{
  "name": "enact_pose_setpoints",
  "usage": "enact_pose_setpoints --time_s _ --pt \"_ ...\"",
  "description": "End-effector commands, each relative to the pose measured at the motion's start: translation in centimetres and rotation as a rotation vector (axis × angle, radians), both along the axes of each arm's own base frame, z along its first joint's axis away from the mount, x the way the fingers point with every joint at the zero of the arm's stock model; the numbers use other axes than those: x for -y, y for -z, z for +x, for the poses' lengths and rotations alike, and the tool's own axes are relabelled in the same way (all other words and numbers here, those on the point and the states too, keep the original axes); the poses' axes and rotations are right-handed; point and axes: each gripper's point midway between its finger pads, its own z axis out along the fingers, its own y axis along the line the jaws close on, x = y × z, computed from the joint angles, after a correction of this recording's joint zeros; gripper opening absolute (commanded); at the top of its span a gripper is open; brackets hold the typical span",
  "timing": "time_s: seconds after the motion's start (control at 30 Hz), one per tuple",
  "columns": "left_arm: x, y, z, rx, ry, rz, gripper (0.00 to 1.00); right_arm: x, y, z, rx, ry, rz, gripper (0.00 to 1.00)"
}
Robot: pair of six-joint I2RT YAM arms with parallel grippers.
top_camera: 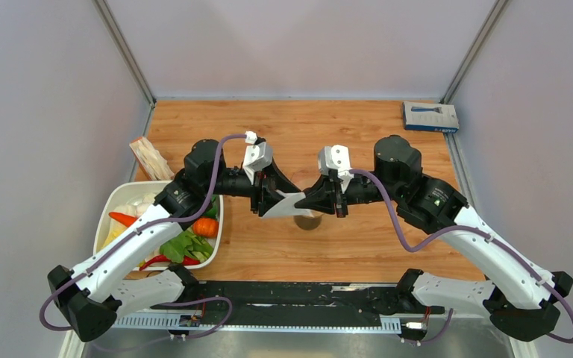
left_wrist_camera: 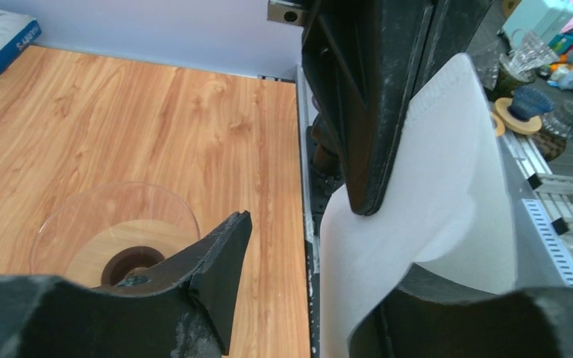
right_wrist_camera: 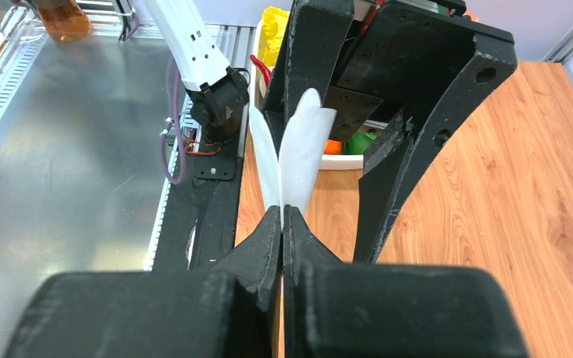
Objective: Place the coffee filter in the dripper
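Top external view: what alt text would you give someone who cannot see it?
Two robot arms meet over a wooden table, the right tool pinching a white coffee filter over a clear dripper while the left tool stands open at the filter's other edge. A white tray of vegetables sits left; a blue box lies far right.

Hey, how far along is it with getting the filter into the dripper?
Done: the coffee filter is up off the table, pinched in the right gripper, jaws shut. In hand: the left gripper, jaws open, is at the filter's free end. Left: the dripper is empty, so the filter must go into it.
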Motion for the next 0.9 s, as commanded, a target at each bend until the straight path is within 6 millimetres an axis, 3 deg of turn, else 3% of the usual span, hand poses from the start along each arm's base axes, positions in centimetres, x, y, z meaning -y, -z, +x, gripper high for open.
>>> enact_pose_setpoints --time_s 0.0,0.07,0.17,0.27,0.37,0.53,0.7,0.87 --pt "0.3 -2.3 -1.1 0.03 0.051 -0.081 0.5 -0.1 -1.5 -0.4 0.019 -0.019 0.061 0.0" --pt "0.3 -2.6 -1.4 0.026 0.069 -0.089 0.44 0.0 -1.4 -0.4 0.02 -0.018 0.059 0.0" --pt "-0.1 -2.8 -2.5 0.027 0.12 -0.093 0.42 0.2 -1.2 -0.4 0.027 -0.012 0.057 0.0" --pt "-0.4 -2.2 -2.6 -0.014 0.104 -0.044 0.55 0.5 -1.5 -0.4 0.044 0.004 0.065 0.0" --pt "-0.8 -0.9 -1.4 -0.071 0.013 0.02 0.63 0.9 -1.8 -0.2 0.085 0.021 0.07 0.0" --pt "-2.3 -0.7 1.1 -0.258 -0.109 -0.009 0.66 1.6 -1.2 0.6 0.173 0.058 0.047 0.0" --pt "-2.3 -0.8 1.2 -0.448 -0.117 -0.017 0.67 1.9 -1.0 2.5 0.291 0.123 0.019 0.0" --pt "-1.9 0.5 2.0 -0.647 -0.169 0.032 0.67 2.0 -1.4 3.9 0.358 0.171 0.01 0.0"
